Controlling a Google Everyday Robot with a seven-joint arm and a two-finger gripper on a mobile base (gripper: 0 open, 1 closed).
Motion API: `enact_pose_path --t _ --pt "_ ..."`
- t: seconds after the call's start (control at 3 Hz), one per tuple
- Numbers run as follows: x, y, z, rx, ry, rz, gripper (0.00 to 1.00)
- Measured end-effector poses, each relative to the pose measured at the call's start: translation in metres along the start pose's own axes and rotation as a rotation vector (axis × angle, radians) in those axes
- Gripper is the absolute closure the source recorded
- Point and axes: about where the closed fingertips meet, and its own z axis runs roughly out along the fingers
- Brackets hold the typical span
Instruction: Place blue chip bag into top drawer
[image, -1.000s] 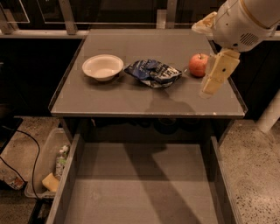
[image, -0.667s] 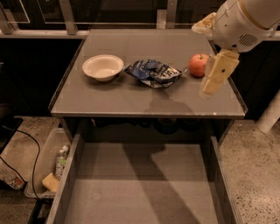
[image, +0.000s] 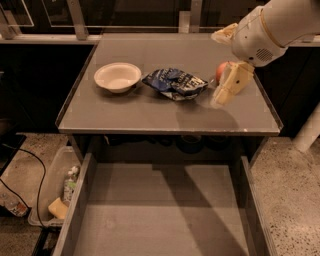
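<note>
A flat grey-brown tabletop (image: 150, 112) fills the far half of the scene, with a wide, shallow grey-brown top drawer (image: 165, 215) pulled open below it on the near side. A small crumpled dark-blue foil chip bag with white markings (image: 175, 83) lies on the tabletop near its middle, just right of a round white bowl (image: 117, 76) and well apart from the drawer, which holds nothing. The robot's cream-coloured gripper (image: 220, 99) hangs from a white arm that enters from the upper right, angled down and to the left over the right part of the table. Compared with a second ago, the gripper is now further left, in front of a red apple (image: 221, 71) and nearer the bag's right end, though it does not touch the bag. This looks like the approach to a grasp: the bag is not yet picked up, so the whole carry to the drawer remains. Whether the gripper is open or closed cannot be told from this angle. The apple is mostly hidden behind the gripper. The drawer's near end and the upper arm are cut off by the picture edges. A clear plastic bin (image: 50, 185) on the floor at left holds clutter that is hard to make out.
</note>
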Motion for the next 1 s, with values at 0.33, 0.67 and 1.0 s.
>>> enact_pose_path --t 0.33,0.67,1.0 --pt "0.004 -0.020 0.034 -0.042 -0.086 0.096 0.00" --pt "0.003 -0.036 0.072 -0.103 -0.146 0.197 0.00" --pt "0.002 -0.038 0.086 -0.110 -0.154 0.206 0.00"
